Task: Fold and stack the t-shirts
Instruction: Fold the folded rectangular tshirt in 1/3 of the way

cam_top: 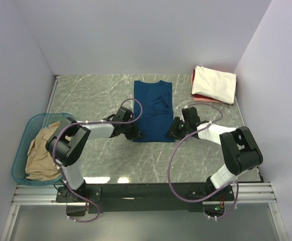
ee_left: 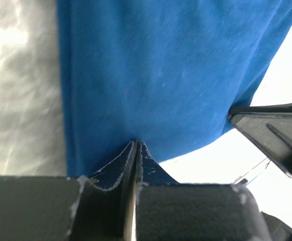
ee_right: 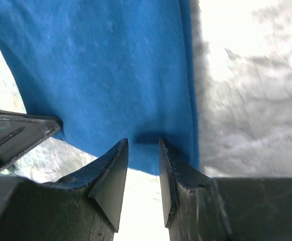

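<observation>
The navy blue t-shirt (cam_top: 153,108) lies folded into a long strip in the middle of the table, collar at the far end. My left gripper (cam_top: 136,134) is at its near left corner. In the left wrist view the jaws (ee_left: 136,143) are shut, with their tips pinching the hem of the blue cloth (ee_left: 161,75). My right gripper (cam_top: 172,131) is at the near right corner. In the right wrist view it (ee_right: 143,143) is open, with the hem of the shirt (ee_right: 101,65) between its tips. The print is hidden.
A folded cream t-shirt (cam_top: 214,84) lies on a red one (cam_top: 200,98) at the far right. A teal plastic tub (cam_top: 23,145) at the near left holds a crumpled tan t-shirt (cam_top: 40,153). White walls stand on three sides.
</observation>
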`<state>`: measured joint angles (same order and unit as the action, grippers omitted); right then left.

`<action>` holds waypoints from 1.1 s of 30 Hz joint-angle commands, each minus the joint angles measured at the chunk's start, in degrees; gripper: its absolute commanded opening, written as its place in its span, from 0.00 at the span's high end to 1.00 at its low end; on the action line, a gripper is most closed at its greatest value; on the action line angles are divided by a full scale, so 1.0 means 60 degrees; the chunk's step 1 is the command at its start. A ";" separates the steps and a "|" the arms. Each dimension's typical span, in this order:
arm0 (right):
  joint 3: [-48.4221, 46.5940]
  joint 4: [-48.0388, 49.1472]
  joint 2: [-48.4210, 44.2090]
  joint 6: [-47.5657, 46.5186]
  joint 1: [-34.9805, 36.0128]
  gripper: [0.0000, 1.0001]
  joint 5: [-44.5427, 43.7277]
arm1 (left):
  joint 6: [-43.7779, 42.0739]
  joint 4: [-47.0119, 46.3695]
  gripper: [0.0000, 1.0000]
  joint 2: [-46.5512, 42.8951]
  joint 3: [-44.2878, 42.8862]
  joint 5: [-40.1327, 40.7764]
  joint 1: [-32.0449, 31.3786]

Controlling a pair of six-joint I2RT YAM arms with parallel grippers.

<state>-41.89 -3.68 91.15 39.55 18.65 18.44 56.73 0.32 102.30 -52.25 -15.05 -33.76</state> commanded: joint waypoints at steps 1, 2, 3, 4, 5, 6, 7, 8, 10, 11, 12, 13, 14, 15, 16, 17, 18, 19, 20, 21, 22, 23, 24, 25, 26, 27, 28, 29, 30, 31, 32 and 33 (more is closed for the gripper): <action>0.0550 -0.0075 -0.0528 -0.0117 -0.0150 0.61 -0.0509 | 0.0008 -0.0259 0.93 -0.0702 0.0417 0.0353 0.0001; 0.0623 -0.0162 -0.0790 -0.0132 -0.0194 0.61 -0.0567 | -0.0079 -0.0156 0.93 -0.0819 0.0403 0.0442 0.0001; 0.0682 -0.0221 -0.0923 -0.0146 -0.0223 0.61 -0.0597 | -0.0109 -0.0083 0.92 -0.1066 0.0417 0.0501 0.0001; 0.0712 -0.0265 -0.1084 -0.0175 -0.0252 0.61 -0.0612 | -0.0138 0.0179 0.91 -0.1214 0.0417 0.0559 0.0001; 0.0770 -0.0425 -0.1434 -0.0176 -0.0296 0.61 -0.0699 | -0.0168 0.0283 0.90 -0.1346 0.0388 0.0647 0.0001; 0.0814 -0.0484 -0.1597 -0.0176 -0.0384 0.61 -0.0758 | -0.0168 0.0357 0.88 -0.1652 0.0402 0.0706 0.0001; 0.0858 -0.0543 -0.1758 -0.0190 -0.0443 0.61 -0.0845 | -0.0168 0.0604 0.82 -0.1800 0.0403 0.0779 0.0001; 0.0916 -0.0616 -0.2064 -0.0190 -0.0472 0.61 -0.0933 | -0.0168 0.0722 0.78 -0.1961 0.0446 0.1041 0.0001; 0.0932 -0.0850 -0.2272 -0.0307 -0.0502 0.60 -0.1197 | -0.0182 0.0913 0.67 -0.2386 0.0607 0.1276 0.0016; 0.0961 -0.0924 -0.2388 -0.0337 -0.0516 0.59 -0.1270 | -0.0182 0.1044 0.63 -0.2503 0.0695 0.1394 0.0016; 0.0975 -0.0982 -0.2433 -0.0351 -0.0502 0.55 -0.1300 | -0.0182 0.1089 0.58 -0.2664 0.0826 0.1540 0.0030; 0.1005 -0.0968 -0.2463 -0.0380 -0.0502 0.54 -0.1286 | -0.0182 0.1133 0.52 -0.2709 0.0900 0.1585 0.0031; 0.1048 -0.0939 -0.2477 -0.0381 -0.0502 0.53 -0.1257 | -0.0182 0.1163 0.51 -0.2709 0.0973 0.1629 0.0031; 0.1092 -0.0881 -0.2463 -0.0381 -0.0516 0.50 -0.1242 | -0.0168 0.1163 0.48 -0.2709 0.1017 0.1658 0.0031; 0.1122 -0.0837 -0.2405 -0.0381 -0.0502 0.50 -0.1213 | -0.0168 0.1134 0.48 -0.2680 0.1061 0.1615 0.0031; 0.1151 -0.0822 -0.2346 -0.0381 -0.0516 0.49 -0.1198 | -0.0168 0.1076 0.48 -0.2680 0.1120 0.1571 0.0031; 0.1166 -0.0793 -0.2302 -0.0381 -0.0502 0.49 -0.1198 | -0.0139 0.1003 0.48 -0.2622 0.1193 0.1556 0.0031; 0.1195 -0.0763 -0.2244 -0.0381 -0.0502 0.49 -0.1154 | -0.0139 0.0958 0.48 -0.2564 0.1237 0.1541 0.0031; 0.1239 -0.0662 -0.2171 -0.0381 -0.0502 0.49 -0.1139 | -0.0139 0.0914 0.48 -0.2534 0.1266 0.1541 0.0031; 0.1254 -0.0632 -0.2112 -0.0381 -0.0487 0.49 -0.1139 | -0.0139 0.0856 0.49 -0.2432 0.1281 0.1527 0.0031; 0.1268 -0.0588 -0.2082 -0.0395 -0.0487 0.49 -0.1139 | -0.0139 0.0826 0.49 -0.2388 0.1310 0.1541 0.0031; 0.1283 -0.0544 -0.1952 -0.0366 -0.0473 0.49 -0.1125 | -0.0139 0.0783 0.50 -0.2315 0.1311 0.1556 0.0031; 0.1283 -0.0456 -0.1892 -0.0366 -0.0472 0.50 -0.1110 | -0.0124 0.0710 0.51 -0.2198 0.1325 0.1556 0.0031; 0.1283 -0.0412 -0.1761 -0.0337 -0.0458 0.50 -0.1124 | -0.0124 0.0709 0.51 -0.2139 0.1340 0.1570 0.0031; 0.1269 -0.0354 -0.1702 -0.0337 -0.0443 0.50 -0.1124 | -0.0124 0.0665 0.52 -0.2051 0.1311 0.1556 0.0031; 0.1269 -0.0324 -0.1643 -0.0322 -0.0429 0.50 -0.1139 | -0.0124 0.0621 0.53 -0.1891 0.1282 0.1570 0.0031; 0.1269 -0.0295 -0.1527 -0.0308 -0.0428 0.51 -0.1139 | -0.0124 0.0549 0.54 -0.1831 0.1296 0.1571 0.0031; 0.1283 -0.0207 -0.1453 -0.0308 -0.0414 0.51 -0.1110 | -0.0109 0.0519 0.55 -0.1744 0.1282 0.1556 0.0031; 0.1298 -0.0148 -0.1394 -0.0293 -0.0385 0.53 -0.1095 | -0.0109 0.0504 0.57 -0.1612 0.1267 0.1556 0.0031; 0.1298 -0.0133 -0.1292 -0.0264 -0.0385 0.53 -0.1095 | -0.0124 0.0446 0.58 -0.1538 0.1267 0.1556 0.0031; 0.1327 -0.0046 -0.1248 -0.0278 -0.0356 0.54 -0.1095 | -0.0109 0.0445 0.59 -0.1494 0.1281 0.1570 0.0031; 0.1327 -0.0031 -0.1204 -0.0249 -0.0341 0.55 -0.1081 | -0.0109 0.0387 0.59 -0.1421 0.1310 0.1585 0.0031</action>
<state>-34.44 -5.23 82.13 38.11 16.03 13.10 56.47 4.34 92.53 -44.56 -6.35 -33.67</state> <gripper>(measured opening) 0.458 0.413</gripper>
